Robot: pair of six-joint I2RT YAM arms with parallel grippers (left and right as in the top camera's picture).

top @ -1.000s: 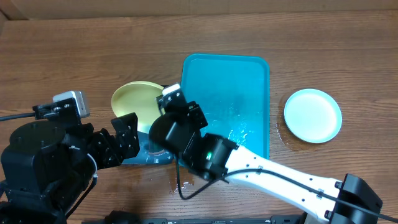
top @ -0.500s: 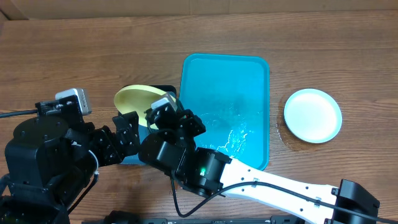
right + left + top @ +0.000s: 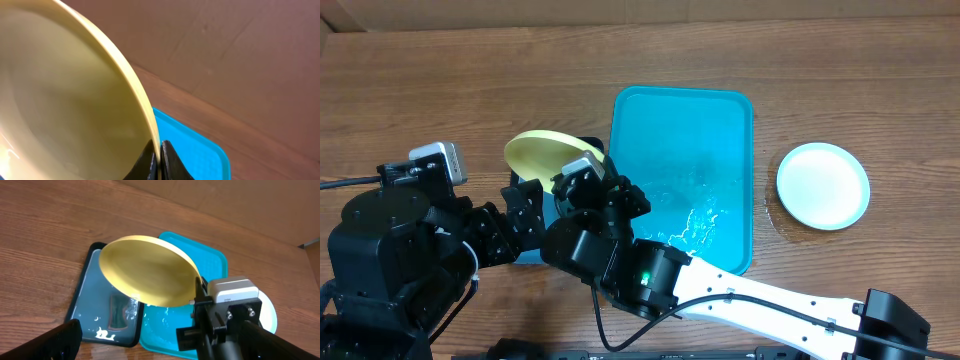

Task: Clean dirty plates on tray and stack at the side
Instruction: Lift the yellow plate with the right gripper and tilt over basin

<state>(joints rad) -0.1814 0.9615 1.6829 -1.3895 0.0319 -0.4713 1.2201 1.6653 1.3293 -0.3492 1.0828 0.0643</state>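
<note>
My right gripper [image 3: 584, 172] is shut on the rim of a yellow-green plate [image 3: 544, 151] and holds it tilted in the air over a small dark blue tray [image 3: 588, 146]. The right wrist view shows both fingers [image 3: 160, 159] pinching the plate's edge [image 3: 65, 100]. My left gripper [image 3: 525, 215] is open and empty beside the plate; in the left wrist view its fingers [image 3: 160, 350] spread wide below the plate [image 3: 145, 270]. The turquoise tray [image 3: 682, 120] lies in the middle, wet and without plates. A light blue plate [image 3: 823, 186] lies on the table at the right. A second yellow-green plate is not in view.
The dark blue tray [image 3: 95, 305] holds water and a dark sponge-like block [image 3: 119, 312]. Water drops lie on the turquoise tray [image 3: 212, 262]. The right arm's white link [image 3: 770, 295] crosses the front of the table. Bare wooden table [image 3: 440, 90] lies at the back.
My right gripper has raised the yellow-green plate slightly and tilted it further on edge over the dark blue tray. The left arm shifted slightly. The light blue plate has not moved.
</note>
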